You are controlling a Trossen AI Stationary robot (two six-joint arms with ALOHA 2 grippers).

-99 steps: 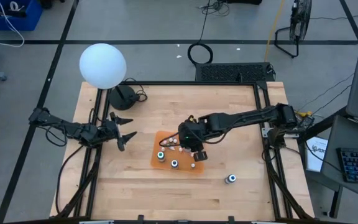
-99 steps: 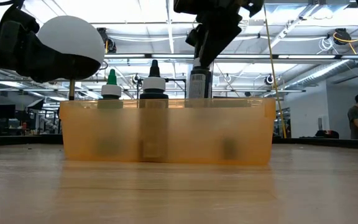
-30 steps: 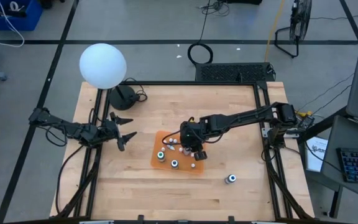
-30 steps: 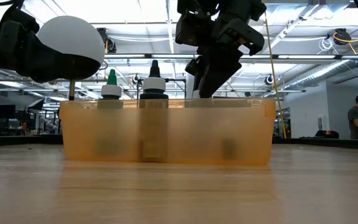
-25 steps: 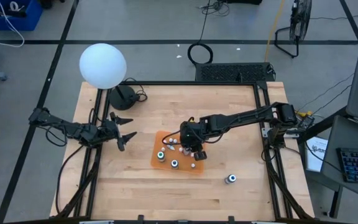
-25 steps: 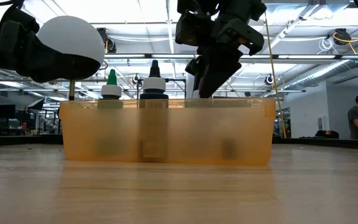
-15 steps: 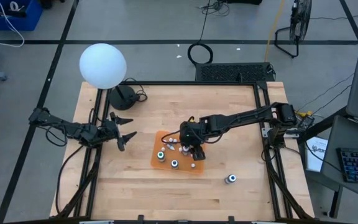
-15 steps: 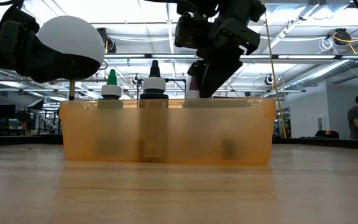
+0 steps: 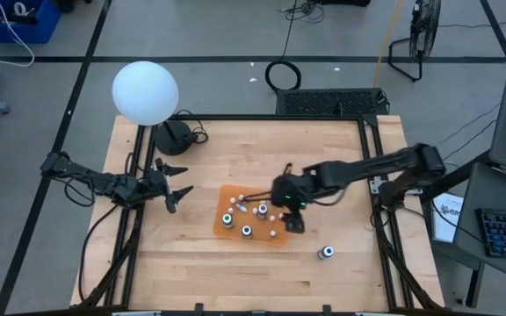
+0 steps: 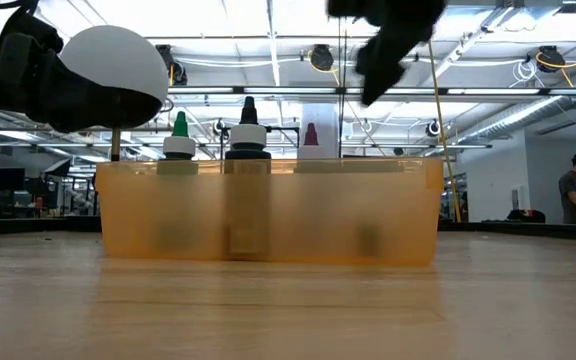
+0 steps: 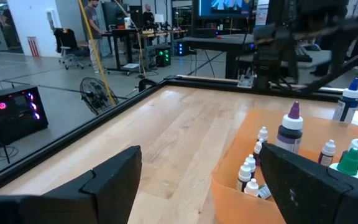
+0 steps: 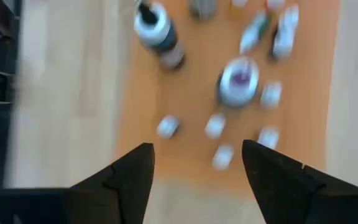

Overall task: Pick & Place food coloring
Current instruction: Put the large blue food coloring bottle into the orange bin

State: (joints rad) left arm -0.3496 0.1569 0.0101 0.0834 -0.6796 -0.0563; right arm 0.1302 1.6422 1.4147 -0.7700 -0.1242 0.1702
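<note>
Food coloring bottles sit mostly inside your shallow orange tray [image 9: 220, 219], near the middle of the wooden table [image 9: 323, 167]. From above you can pick out a green-topped bottle [image 9: 227, 219], a dark-topped bottle [image 9: 247, 231] and a purple-topped bottle [image 9: 263, 209] standing upright, with a scatter of tiny white-capped bottles [image 9: 273, 233] around them. One blue-topped bottle [image 9: 326, 253] stands alone on the bare wood, well apart from the tray, toward the right arm's side.

At table height the tray's wall is translucent, amber and smooth, with the bottles showing as soft shadows behind it and their cone-shaped tips poking above the rim. The table is pale butcher-block with visible plank lines.

Your right gripper [image 9: 293, 221] hovers above the tray's edge, fingers spread and holding nothing. Your left gripper [image 9: 176, 191] waits off to the tray's left, fingers wide apart and empty. A white globe lamp [image 9: 145, 92] stands at the far-left corner.
</note>
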